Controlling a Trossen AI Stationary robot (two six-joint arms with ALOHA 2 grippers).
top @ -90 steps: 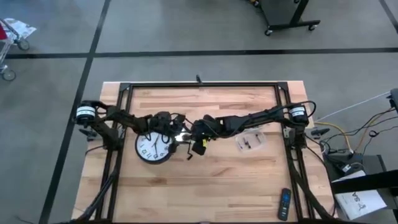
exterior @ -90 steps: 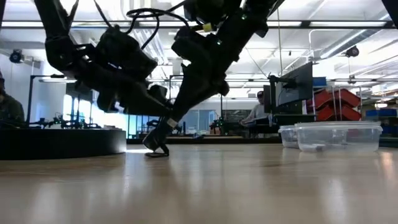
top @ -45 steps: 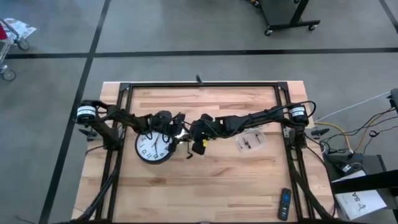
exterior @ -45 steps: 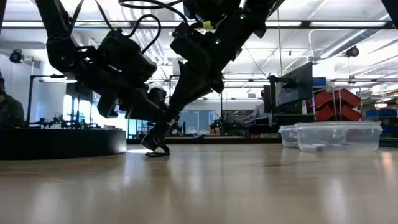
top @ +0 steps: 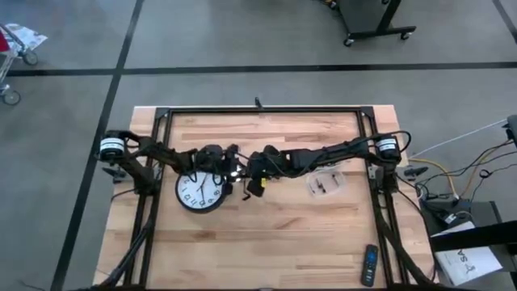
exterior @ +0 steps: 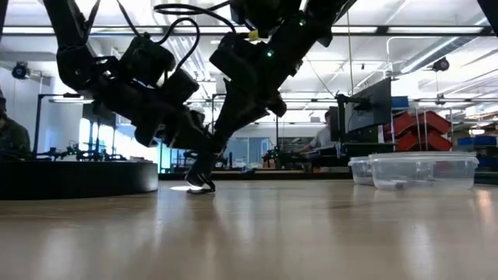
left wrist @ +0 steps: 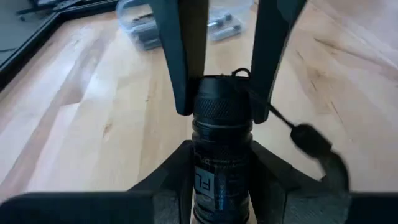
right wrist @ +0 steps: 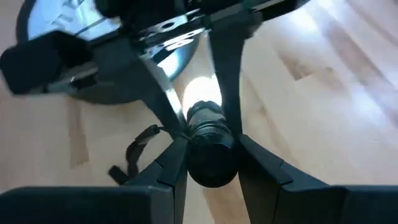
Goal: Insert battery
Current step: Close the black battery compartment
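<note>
Wooden boards make the table [top: 266, 234], which stands on a grey floor; behind it the low view shows a workshop with monitors and ceiling lights. Both arms meet a little left of the table's middle, just right of a round wall clock [top: 199, 192] that lies face up.

Between them is a black flashlight [left wrist: 221, 140] — the thing that the task concerns. The left gripper [left wrist: 222, 174] has its fingers closed on the body, and the right gripper [right wrist: 209, 152] has its fingers closed on the other end, so the two hold it from opposite sides, above the wood. It is switched on, I think, because a bright spot shines near the clock in the right wrist view. A thin wrist strap [left wrist: 314, 140] hangs from it.

The flashlight looks like a stiff metal tube, not heavy and not fragile, but smooth and round, so it could turn or slip in the fingers. The ribbed ring at the tail end seems the best place to hold it when one part must be twisted.

White letters stand on the body — perhaps "FL", the rest is hidden. The clock has ordinary numbers. A clear plastic box [top: 326, 184] with small batteries, as it seems, stands to the right, and a remote control [top: 368, 265] lies at the near right corner.
</note>
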